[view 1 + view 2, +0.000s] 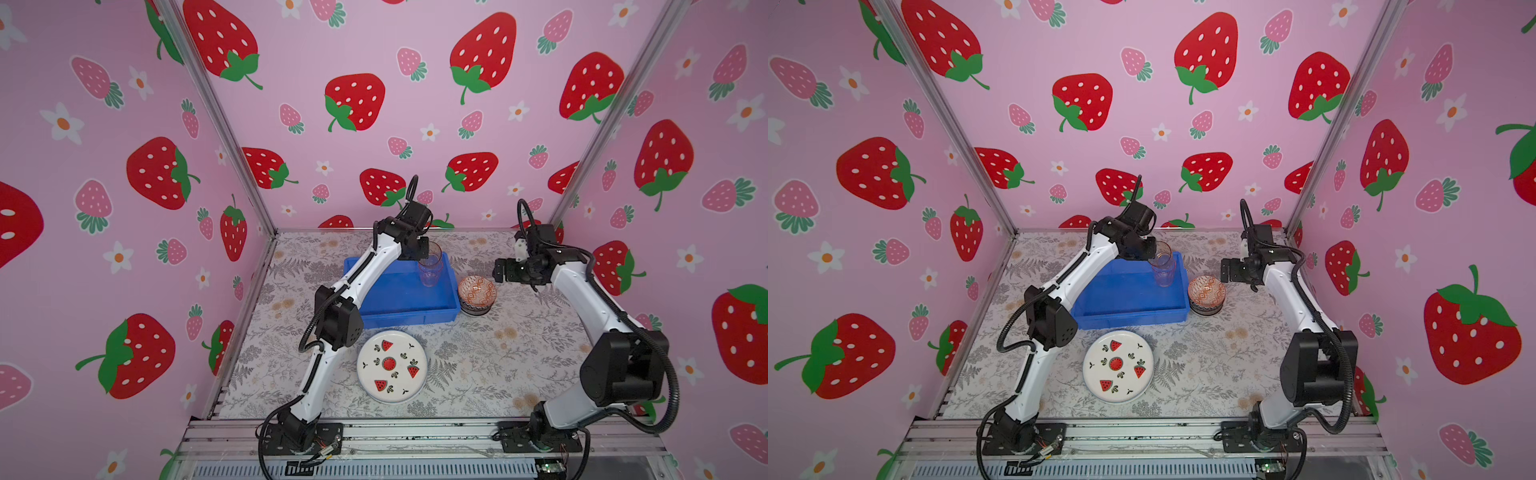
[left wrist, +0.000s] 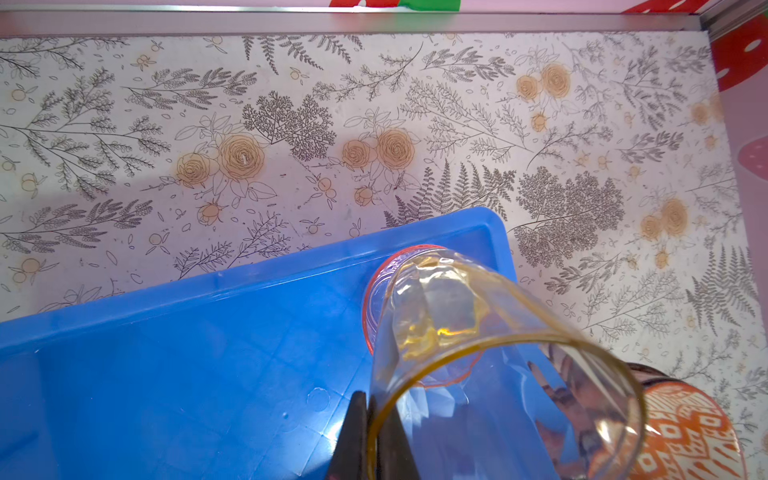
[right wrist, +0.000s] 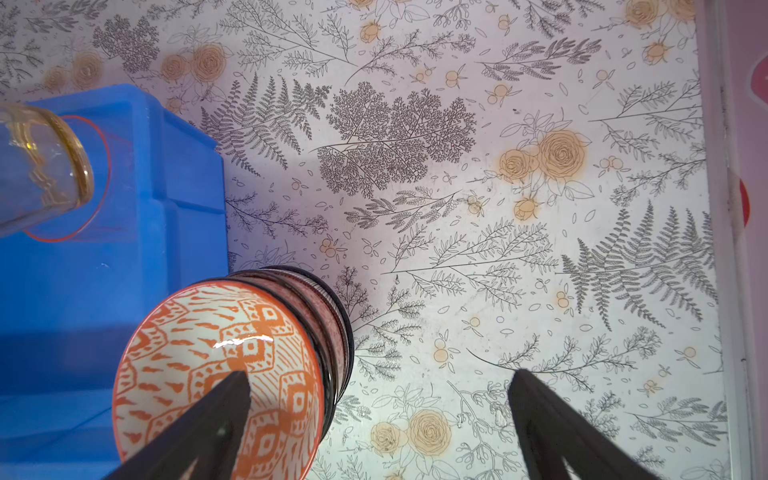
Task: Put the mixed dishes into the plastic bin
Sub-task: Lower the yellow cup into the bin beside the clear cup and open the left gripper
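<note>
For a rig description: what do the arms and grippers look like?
The left arm and right arm are alike: white link shells, bulky black joint housings, black ribbed cable hoses. The left gripper and right gripper have slim black tapered fingers.

The right gripper (image 3: 380, 376) is spread wide and empty. One black finger (image 3: 208, 424) is over the orange-red patterned ceramic bowl (image 3: 174, 357), the other over the bare floral-printed table cover (image 3: 457, 216). That bowl tops a stack of dark-rimmed bowls (image 3: 330, 316) just right of the bright blue plastic bin (image 3: 183, 216). At the bin's far right corner, the left gripper holds an amber-rimmed clear glass tumbler (image 3: 41, 166) above a red-rimmed clear tumbler (image 3: 99, 187).
</note>
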